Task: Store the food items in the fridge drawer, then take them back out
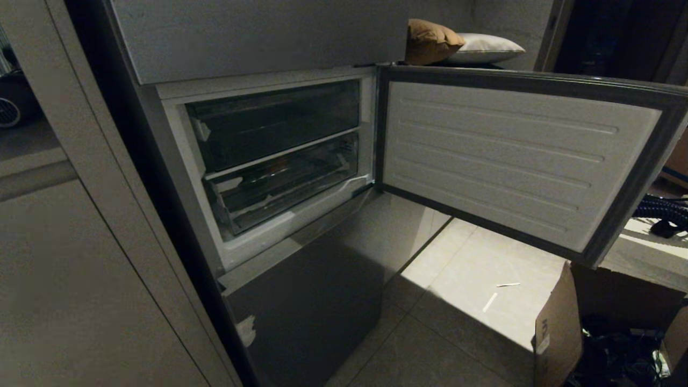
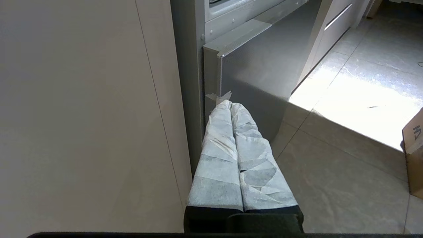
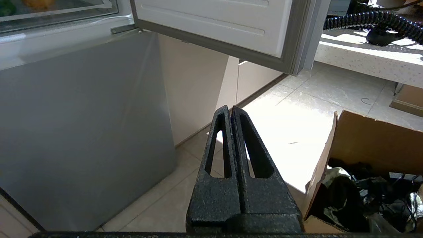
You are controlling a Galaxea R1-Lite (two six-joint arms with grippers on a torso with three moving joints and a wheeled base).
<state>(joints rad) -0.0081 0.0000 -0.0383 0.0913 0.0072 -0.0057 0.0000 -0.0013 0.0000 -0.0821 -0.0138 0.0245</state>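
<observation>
The fridge's middle door (image 1: 510,156) stands swung open to the right. Inside are two clear drawers, both pushed in. The lower fridge drawer (image 1: 285,185) shows in the right wrist view (image 3: 59,13) with a dark green item (image 3: 5,7) and an orange-brown lump (image 3: 38,3) behind its front. In the head view the food items are too dim to make out. Neither gripper shows in the head view. My left gripper (image 2: 228,103), wrapped in white tape, is shut and empty beside the lower grey door's corner. My black right gripper (image 3: 229,108) is shut and empty, well above the floor.
The closed lower grey door (image 1: 306,312) sits under the open compartment. A tall beige cabinet panel (image 1: 80,279) flanks the fridge on the left. An open cardboard box (image 1: 559,328) of dark clutter stands on the tiled floor at the right. A black coiled hose (image 1: 664,209) lies on a ledge.
</observation>
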